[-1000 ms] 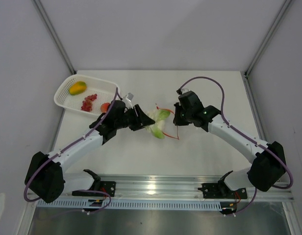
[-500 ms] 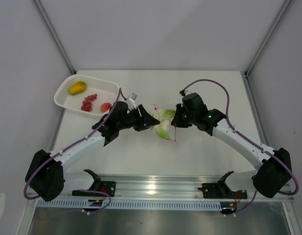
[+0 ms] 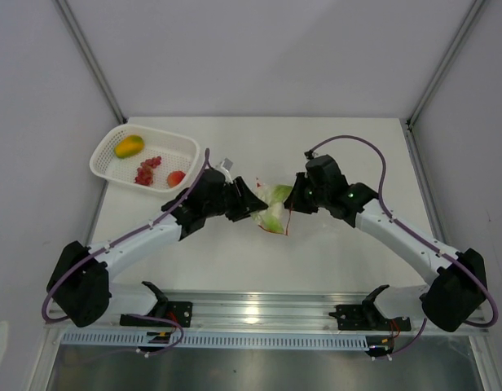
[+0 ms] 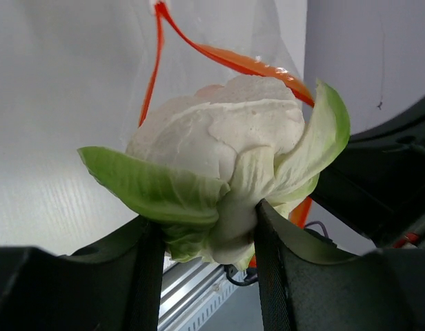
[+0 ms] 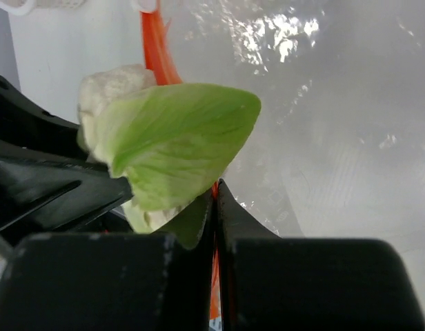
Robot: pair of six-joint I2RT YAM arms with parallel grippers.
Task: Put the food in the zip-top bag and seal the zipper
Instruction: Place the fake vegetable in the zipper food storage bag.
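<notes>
My left gripper (image 3: 253, 202) (image 4: 205, 227) is shut on the white-and-green vegetable (image 4: 226, 145) (image 3: 273, 213) and holds it at the mouth of the clear zip-top bag (image 5: 323, 110) (image 3: 277, 204). My right gripper (image 3: 295, 195) (image 5: 215, 200) is shut on the bag's red-orange zipper strip (image 5: 154, 48) (image 4: 233, 61), holding the bag up beside the vegetable (image 5: 174, 134). The mango (image 3: 129, 146), the red grape bunch (image 3: 148, 169) and the red-orange round fruit (image 3: 176, 177) lie in the white mesh basket (image 3: 179, 145) at the far left.
The basket stands near the table's left edge. Purple cables (image 3: 349, 140) loop off both arms. A metal rail (image 3: 259, 309) runs along the near edge, with two black clamps on it.
Both grippers have moved toward each other and a little nearer. The vegetable has gone right, up against the bag's mouth, and the bag has shifted slightly left with the right gripper.
</notes>
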